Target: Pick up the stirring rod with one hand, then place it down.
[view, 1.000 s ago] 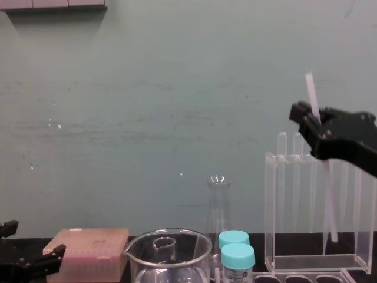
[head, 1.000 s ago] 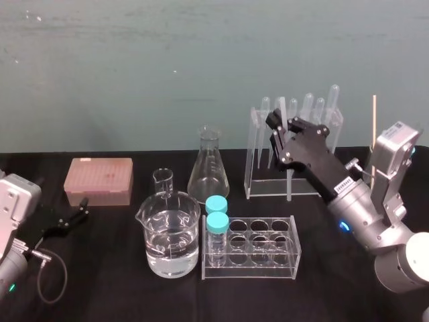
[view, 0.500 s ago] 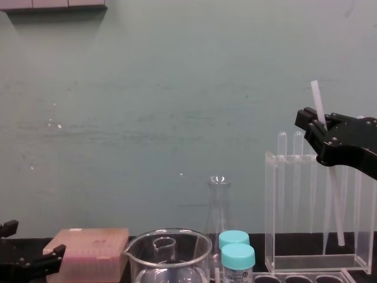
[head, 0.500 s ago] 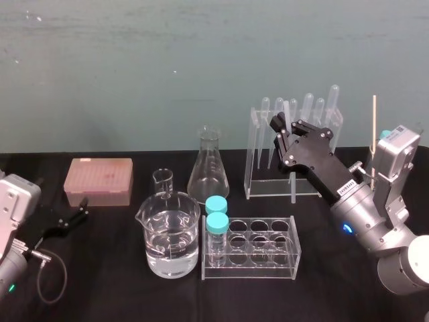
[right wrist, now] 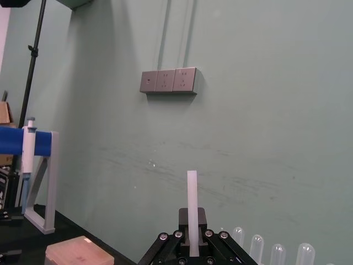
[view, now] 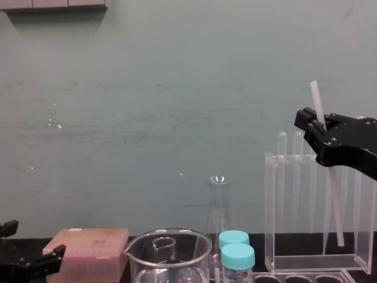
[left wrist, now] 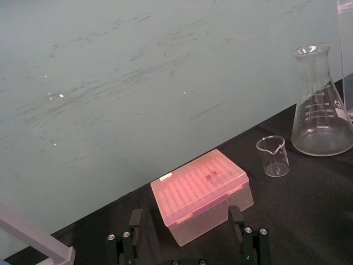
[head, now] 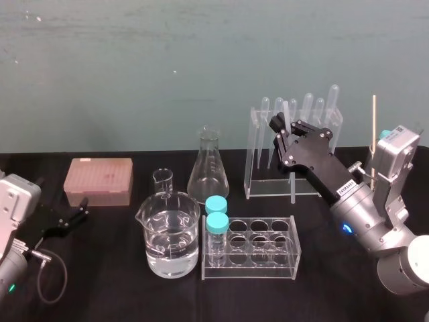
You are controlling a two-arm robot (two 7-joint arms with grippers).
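The stirring rod (head: 293, 188) is a thin whitish stick held nearly upright, tilted a little, in front of the clear rack (head: 258, 161). My right gripper (head: 279, 129) is shut on its upper part, and a short length sticks out above the jaws. In the chest view the stirring rod (view: 334, 194) slants down from the right gripper (view: 313, 122) to just above the rack's base. In the right wrist view the stirring rod (right wrist: 192, 204) rises from between the right gripper's (right wrist: 192, 249) black fingers. My left gripper (head: 67, 218) rests open near the table's left edge, with nothing in it.
A pink tip box (head: 99, 180) sits at the left. A water-filled beaker (head: 173, 235), a small beaker (head: 163, 180), a conical flask (head: 208, 168) and a tube rack (head: 268, 251) with two blue-capped vials fill the middle. Pipettes stand in the clear rack.
The right gripper moved a little down and to the right with the rod, then held almost still. The left arm barely moved.
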